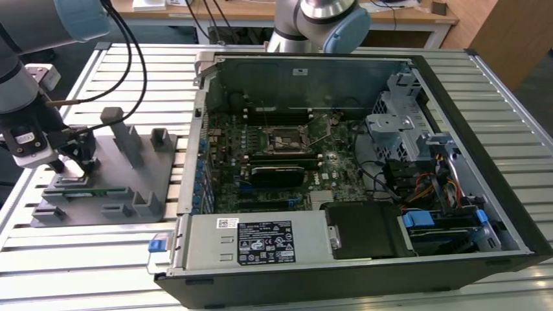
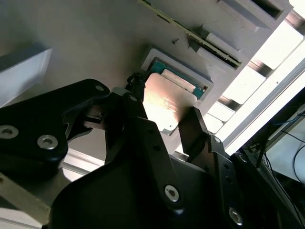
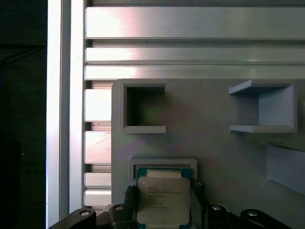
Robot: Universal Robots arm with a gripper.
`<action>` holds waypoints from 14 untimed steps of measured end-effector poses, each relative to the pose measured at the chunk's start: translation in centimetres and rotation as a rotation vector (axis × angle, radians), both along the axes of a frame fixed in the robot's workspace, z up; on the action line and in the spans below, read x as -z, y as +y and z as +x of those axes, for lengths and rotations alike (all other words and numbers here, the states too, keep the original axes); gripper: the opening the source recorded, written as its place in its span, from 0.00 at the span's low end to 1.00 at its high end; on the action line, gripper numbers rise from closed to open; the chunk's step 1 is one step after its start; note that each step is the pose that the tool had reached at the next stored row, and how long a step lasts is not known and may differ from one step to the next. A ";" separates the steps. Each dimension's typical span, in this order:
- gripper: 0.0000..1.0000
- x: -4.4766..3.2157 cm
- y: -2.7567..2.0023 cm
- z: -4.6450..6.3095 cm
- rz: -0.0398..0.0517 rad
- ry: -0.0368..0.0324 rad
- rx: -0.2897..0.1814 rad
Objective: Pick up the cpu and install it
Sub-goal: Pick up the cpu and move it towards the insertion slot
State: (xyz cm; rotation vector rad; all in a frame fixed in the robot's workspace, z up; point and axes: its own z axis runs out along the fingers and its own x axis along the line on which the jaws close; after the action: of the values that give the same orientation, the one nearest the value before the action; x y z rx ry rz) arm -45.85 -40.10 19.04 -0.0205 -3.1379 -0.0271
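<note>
While the hand (image 3: 164, 190) pinches it, the cpu (image 3: 163, 204) (silver-topped) occupies its pocket (image 3: 162, 162).

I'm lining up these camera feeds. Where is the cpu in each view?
Exterior view: the cpu is hidden beneath the gripper, at the exterior view's left.
Second wrist view: the cpu lies just beyond the gripper, at its square pocket.
First wrist view: the cpu lies at that same pocket, close against the gripper.
Shared landmark: the grey fixture plate.

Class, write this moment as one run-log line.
gripper: at tray | fingers: against both cpu edges | cpu: at tray pocket, not installed
</note>
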 end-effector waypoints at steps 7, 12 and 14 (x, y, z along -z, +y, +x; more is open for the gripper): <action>0.53 -0.35 0.00 0.0 0.0000 0.0000 -0.003; 0.53 -0.48 0.00 0.0 0.0000 0.0000 -0.020; 0.53 -0.59 0.00 0.0 -0.0002 0.0004 -0.024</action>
State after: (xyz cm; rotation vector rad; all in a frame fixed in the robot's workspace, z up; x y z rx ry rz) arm -45.85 -40.10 19.64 0.0176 -3.1373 -0.0267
